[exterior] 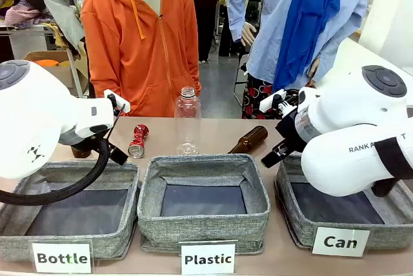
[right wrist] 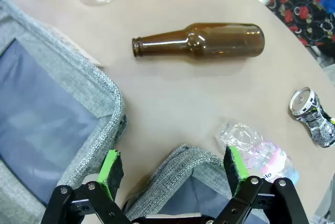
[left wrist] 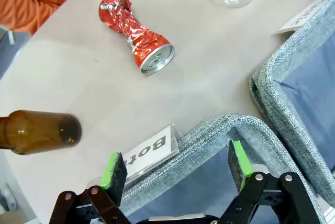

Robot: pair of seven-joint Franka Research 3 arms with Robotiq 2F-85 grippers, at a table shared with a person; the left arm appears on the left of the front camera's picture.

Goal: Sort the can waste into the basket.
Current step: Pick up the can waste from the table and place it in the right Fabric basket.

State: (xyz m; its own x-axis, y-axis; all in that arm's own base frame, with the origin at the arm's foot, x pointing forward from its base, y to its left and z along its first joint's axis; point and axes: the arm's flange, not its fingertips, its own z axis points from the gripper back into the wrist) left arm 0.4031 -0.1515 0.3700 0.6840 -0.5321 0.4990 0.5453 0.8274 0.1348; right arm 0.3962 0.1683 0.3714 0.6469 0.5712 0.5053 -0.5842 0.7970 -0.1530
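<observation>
The left hand hangs released and empty above the far rim of the bin labelled "Bottle". The red can lies crushed on the surface beyond that rim, apart from a brown bottle. The right hand is likewise spread wide with nothing in it above the far edge of the basket marked "Can", and the other can lies on the surface off to one side, outside the basket.

A clear bottle stands behind the Plastic bin, brown bottle lying nearby
</observation>
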